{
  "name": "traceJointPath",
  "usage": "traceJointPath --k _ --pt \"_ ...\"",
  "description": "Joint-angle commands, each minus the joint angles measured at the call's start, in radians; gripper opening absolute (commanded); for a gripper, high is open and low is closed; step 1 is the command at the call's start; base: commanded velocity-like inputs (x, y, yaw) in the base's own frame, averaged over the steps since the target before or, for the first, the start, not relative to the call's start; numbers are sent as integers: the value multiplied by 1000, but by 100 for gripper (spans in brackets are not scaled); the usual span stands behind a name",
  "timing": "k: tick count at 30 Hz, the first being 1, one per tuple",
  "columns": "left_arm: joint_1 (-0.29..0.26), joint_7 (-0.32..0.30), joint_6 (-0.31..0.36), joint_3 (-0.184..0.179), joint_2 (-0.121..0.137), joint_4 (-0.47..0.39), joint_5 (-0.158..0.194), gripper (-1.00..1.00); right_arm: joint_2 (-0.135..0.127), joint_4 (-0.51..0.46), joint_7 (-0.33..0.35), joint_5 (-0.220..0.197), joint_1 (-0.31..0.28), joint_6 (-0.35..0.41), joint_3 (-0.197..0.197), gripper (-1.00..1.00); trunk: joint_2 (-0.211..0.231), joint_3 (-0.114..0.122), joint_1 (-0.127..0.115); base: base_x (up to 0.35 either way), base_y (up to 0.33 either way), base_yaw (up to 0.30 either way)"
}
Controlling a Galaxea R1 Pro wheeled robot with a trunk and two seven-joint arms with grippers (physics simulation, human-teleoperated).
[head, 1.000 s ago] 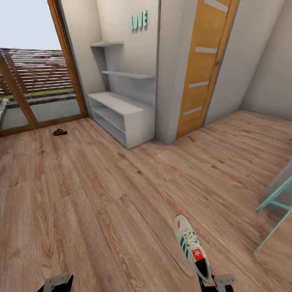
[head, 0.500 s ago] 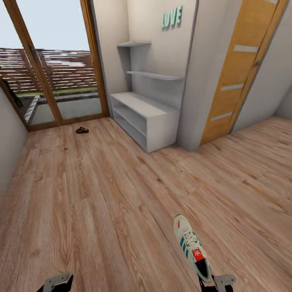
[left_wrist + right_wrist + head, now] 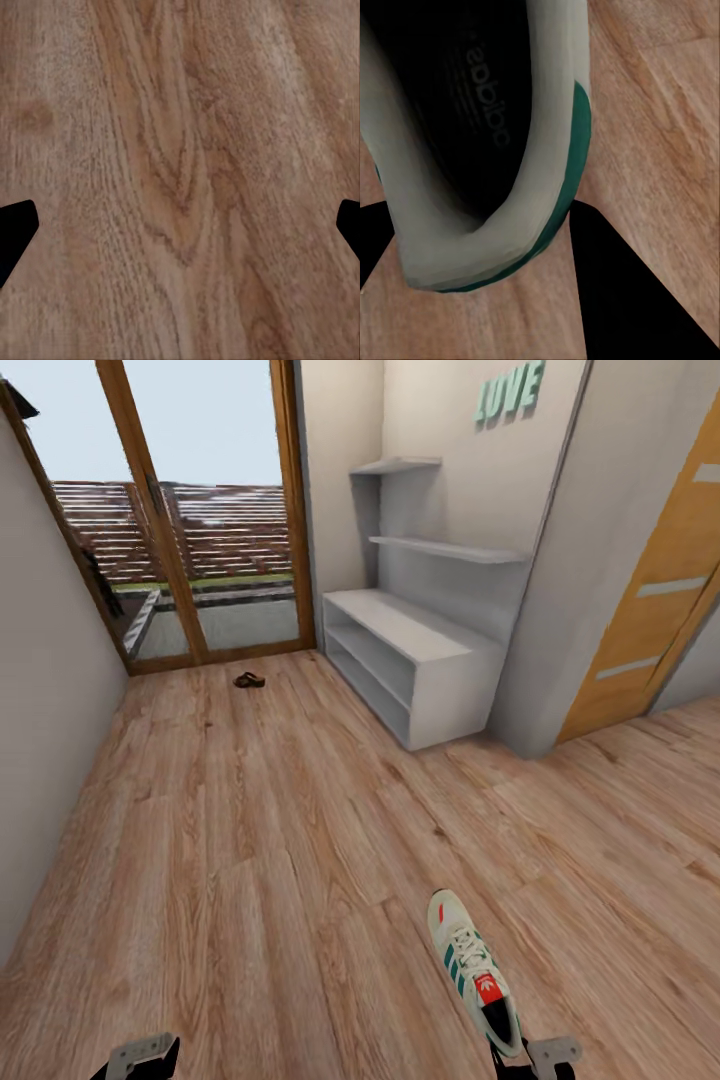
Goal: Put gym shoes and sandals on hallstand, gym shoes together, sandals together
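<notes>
Gym shoe (image 3: 472, 970) hangs at the near right, its heel pinched by the right gripper (image 3: 535, 1057), almost fully in view. Left gripper (image 3: 140, 1055) spread, empty. Far off, one blurred sandal (image 3: 249, 680) lies left of the hallstand (image 3: 420, 660).

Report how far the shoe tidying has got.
Nothing is on the low light-grey hallstand yet; its top and open shelves look bare. In hand: the right gripper carries one cream-white sneaker with green stripes by its heel, above the wood-plank floor. Left gripper is open, holding nothing. One dark brown sandal still lies by the glass door.
</notes>
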Motion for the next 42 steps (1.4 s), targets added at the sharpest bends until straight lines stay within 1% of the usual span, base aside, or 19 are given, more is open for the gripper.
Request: traceJointPath --k 1,10,29,33,42 --pt "-1 -10 -2 8 0 1 2 100 0 0 10 0 -1 -3 -9 -100 0 -1 0 334 3 259" --pt "-1 -10 -2 8 -1 1 2 100 0 0 10 0 0 -3 -9 -100 0 0 0 335 0 81" --pt "0 -9 -2 8 -2 1 2 100 0 -1 10 -2 -1 -3 -9 -100 0 5 0 338 0 251" --pt "-1 -10 -2 8 -2 1 2 100 -2 -1 16 5 -1 -4 -8 -100 0 5 0 338 0 80" --pt "-1 -10 -2 8 -2 1 1 100 -2 -1 17 8 0 -4 -7 -100 0 5 0 338 0 8"
